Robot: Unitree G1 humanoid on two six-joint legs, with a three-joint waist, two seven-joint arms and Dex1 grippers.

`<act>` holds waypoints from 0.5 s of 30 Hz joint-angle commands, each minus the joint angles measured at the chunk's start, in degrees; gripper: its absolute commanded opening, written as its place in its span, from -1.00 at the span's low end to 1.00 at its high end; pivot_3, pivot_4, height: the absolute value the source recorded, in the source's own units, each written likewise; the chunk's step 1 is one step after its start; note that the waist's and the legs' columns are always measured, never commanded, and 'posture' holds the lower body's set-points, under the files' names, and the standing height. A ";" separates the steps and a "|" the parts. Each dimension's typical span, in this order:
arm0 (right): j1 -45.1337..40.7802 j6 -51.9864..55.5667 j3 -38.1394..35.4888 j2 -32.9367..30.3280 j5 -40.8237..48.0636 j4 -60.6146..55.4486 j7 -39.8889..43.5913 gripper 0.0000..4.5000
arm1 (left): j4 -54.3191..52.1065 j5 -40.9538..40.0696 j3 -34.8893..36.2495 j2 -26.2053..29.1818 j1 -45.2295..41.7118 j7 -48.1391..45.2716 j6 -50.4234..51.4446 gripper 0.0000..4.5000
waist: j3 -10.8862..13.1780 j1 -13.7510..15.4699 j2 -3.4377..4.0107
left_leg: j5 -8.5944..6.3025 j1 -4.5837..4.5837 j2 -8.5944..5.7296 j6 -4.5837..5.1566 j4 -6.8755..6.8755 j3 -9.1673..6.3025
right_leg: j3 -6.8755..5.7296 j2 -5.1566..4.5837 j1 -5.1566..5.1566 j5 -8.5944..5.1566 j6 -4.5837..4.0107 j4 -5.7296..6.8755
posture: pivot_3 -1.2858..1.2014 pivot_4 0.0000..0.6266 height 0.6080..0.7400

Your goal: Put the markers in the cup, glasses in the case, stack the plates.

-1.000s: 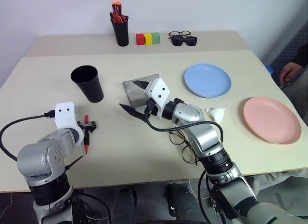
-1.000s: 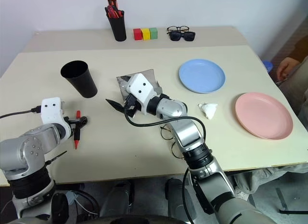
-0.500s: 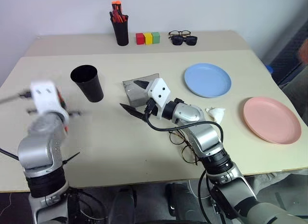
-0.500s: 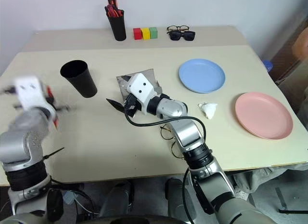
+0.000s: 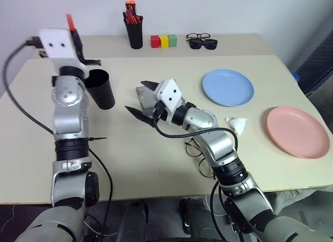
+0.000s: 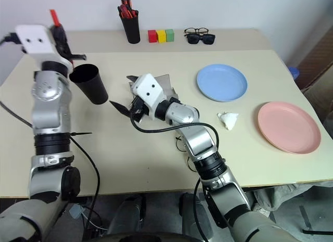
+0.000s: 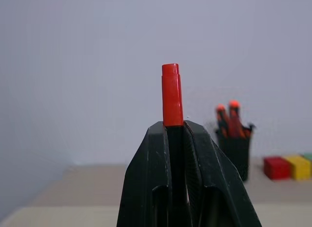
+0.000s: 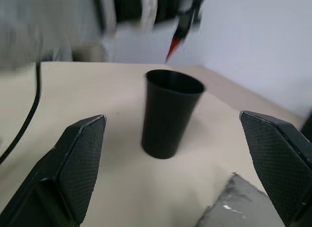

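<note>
The left gripper (image 7: 175,134) is clamped on the slim red marker (image 7: 171,94), held upright with its red end poking up past the fingertips. The wide, tapered matte black plastic cup (image 5: 100,88) stands on the beige table (image 5: 130,158) just below and beside this gripper. The step in hand looks like marker into cup. Next, the marker's lower tip should line up over the cup's open mouth, then be lowered before release. The right gripper (image 5: 145,97) hangs with jaws spread wide, holding nothing, facing the cup, the shiny grey spectacle case (image 5: 147,96) right under it.
</note>
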 commanded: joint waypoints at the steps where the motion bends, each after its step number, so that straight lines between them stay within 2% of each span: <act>1: -1.14 0.89 -2.83 0.42 2.12 -1.69 -1.10 1.00 | 1.55 0.33 0.61 0.22 0.84 0.57 -4.83 -0.98 | 0.00 -0.02 0.00 | 0.00 0.00 0.00 0.00 0.00 0.00 | 0.00 0.00 0.00 0.00 0.00 0.00 | 0.03 -0.52 1.00; 12: -1.01 1.33 -2.59 0.90 2.57 -1.90 -1.27 1.00 | 3.49 -1.36 0.39 -1.45 3.95 0.37 -6.96 -0.98 | 0.00 0.23 0.00 | 0.00 0.00 -0.01 0.00 0.01 0.00 | 0.00 -0.01 0.00 0.00 0.00 0.02 | 0.03 -0.52 1.00; 15: -1.28 1.15 -2.45 0.99 2.54 -1.61 -1.15 1.00 | 2.68 -0.21 0.43 -1.62 4.65 1.95 -6.82 -0.42 | 0.00 0.12 0.00 | 0.00 0.00 -0.01 0.00 0.01 0.00 | 0.00 -0.01 0.00 0.00 0.00 0.02 | 0.03 -0.52 1.00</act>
